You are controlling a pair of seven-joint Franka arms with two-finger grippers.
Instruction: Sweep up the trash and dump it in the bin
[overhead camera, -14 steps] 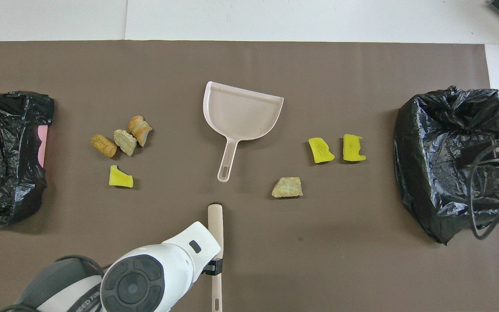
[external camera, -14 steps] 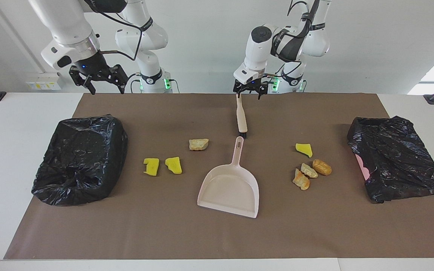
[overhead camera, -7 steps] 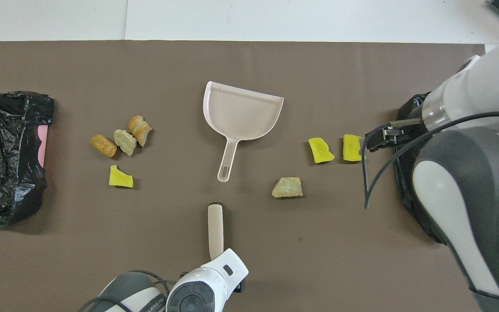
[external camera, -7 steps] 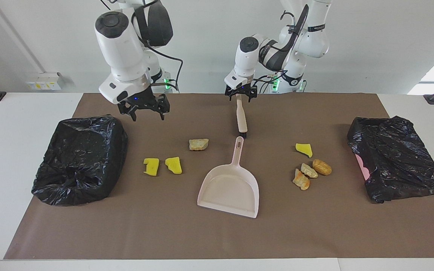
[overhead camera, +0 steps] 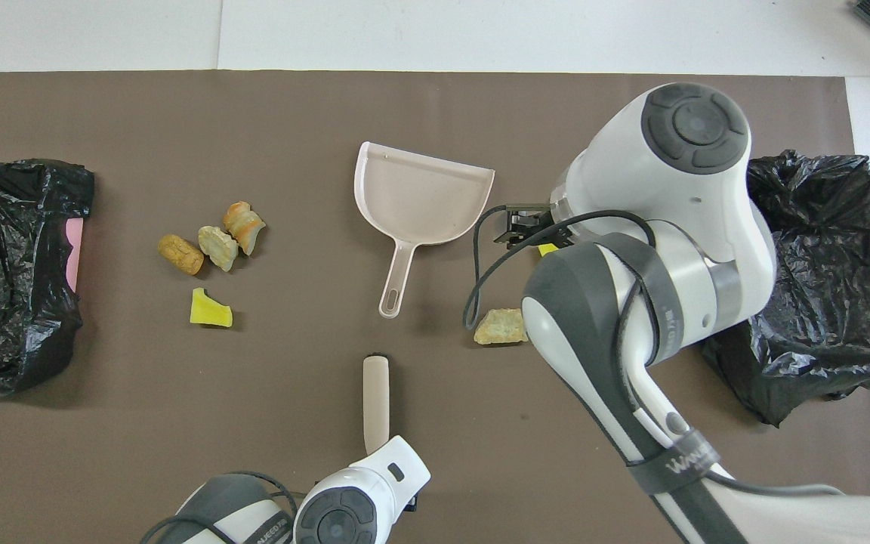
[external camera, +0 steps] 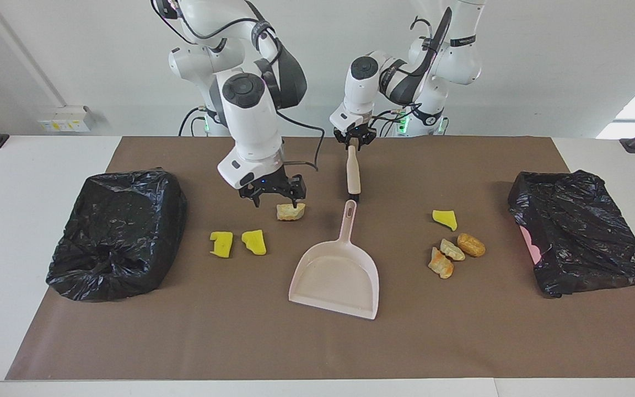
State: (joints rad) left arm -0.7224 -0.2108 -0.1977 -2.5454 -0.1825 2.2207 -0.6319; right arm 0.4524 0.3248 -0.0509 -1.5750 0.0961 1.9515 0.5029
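Left pincer pinching brush handle, right pincer spread over trash.

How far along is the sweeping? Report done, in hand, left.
Done: nothing swept; the dustpan is empty and all seven scraps lie on the mat. In hand: the left hand is shut on the brush; the right hand hangs open over a yellow scrap. Left: sweeping and dumping in a bin.
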